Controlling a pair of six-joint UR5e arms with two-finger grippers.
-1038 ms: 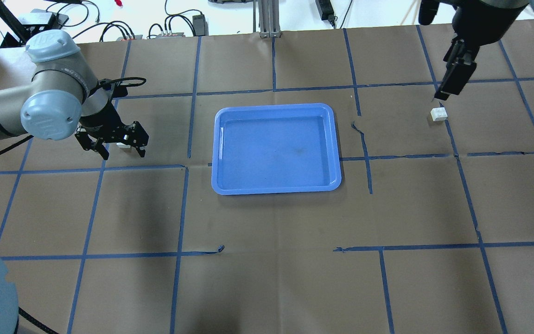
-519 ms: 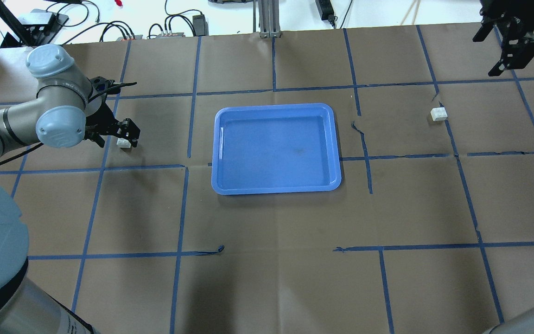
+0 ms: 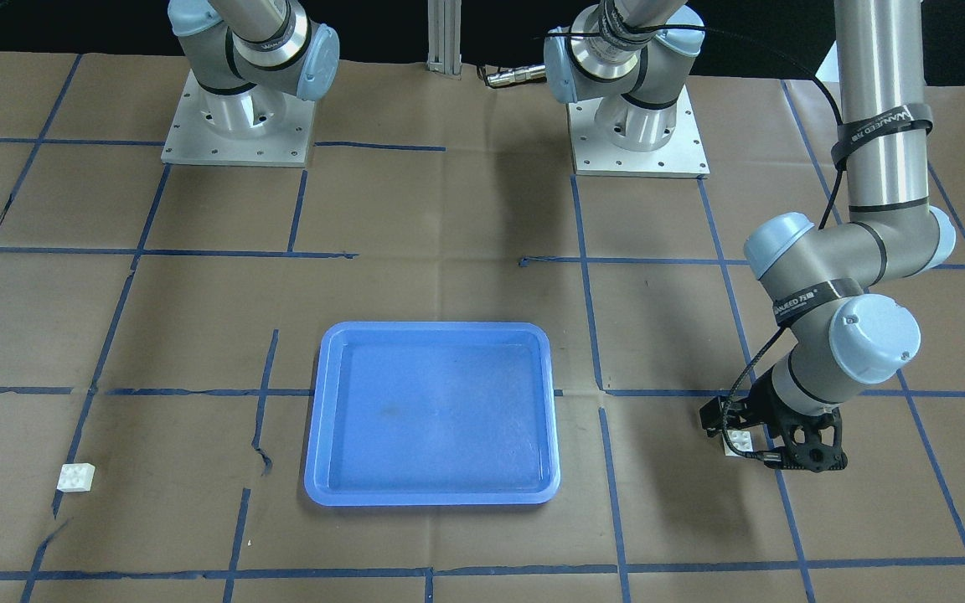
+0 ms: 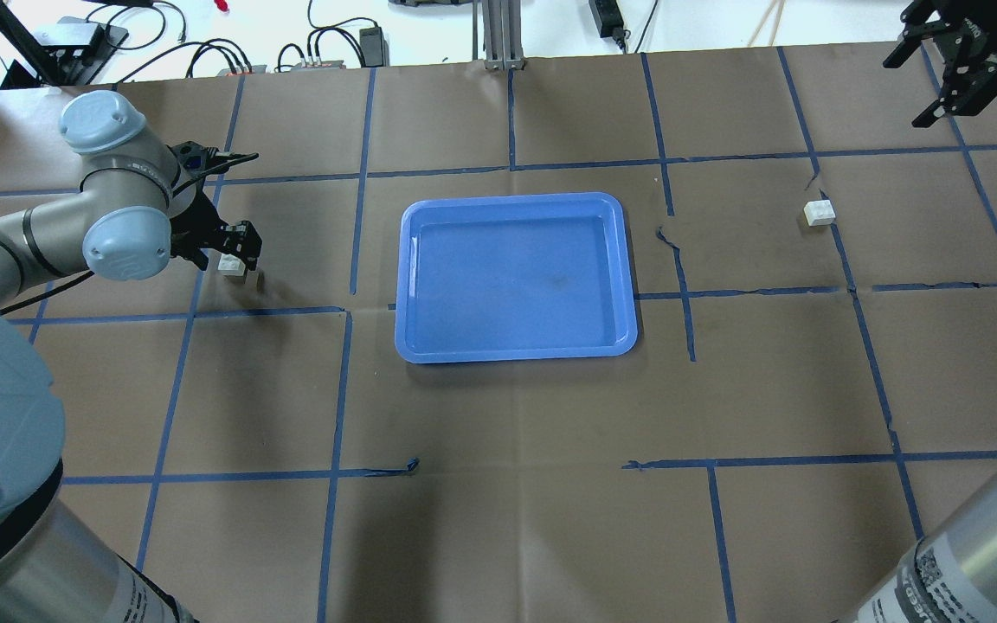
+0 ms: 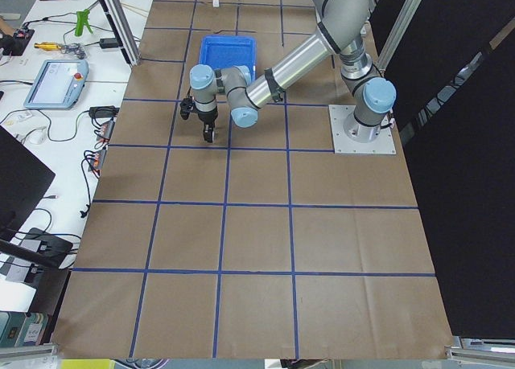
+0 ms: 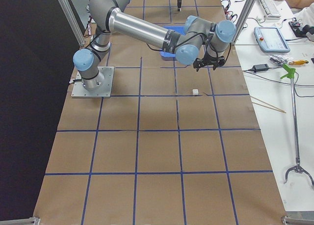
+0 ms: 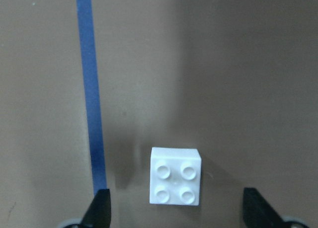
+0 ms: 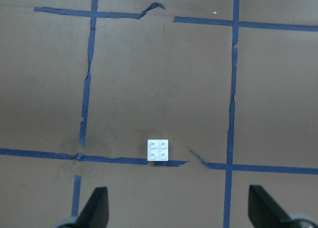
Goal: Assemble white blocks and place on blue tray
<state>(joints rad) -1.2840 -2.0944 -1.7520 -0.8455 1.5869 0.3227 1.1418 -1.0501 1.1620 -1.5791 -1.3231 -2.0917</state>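
Note:
One white block [image 7: 175, 183] lies studs up on the brown paper between the open fingers of my left gripper [image 7: 177, 214], untouched by either finger. The overhead view shows this block [image 4: 230, 266] under my left gripper [image 4: 229, 252], left of the blue tray [image 4: 516, 201]. The other white block [image 4: 819, 212] lies alone, right of the tray. My right gripper [image 4: 953, 82] is open and empty, high above the table's back right, and its wrist view shows that block [image 8: 158, 151] far below. The tray [image 3: 432, 329] holds nothing.
Brown paper with a grid of blue tape lines [image 4: 360, 173] covers the table. Both arm bases [image 3: 235, 126] stand at the robot's side. Cables and power supplies [image 4: 325, 52] lie beyond the far edge. A torn tape strip [image 4: 676, 260] lies right of the tray.
My right gripper has moved away from the right block, down and towards the back right. My left gripper has come down around the left block and is starting to close.

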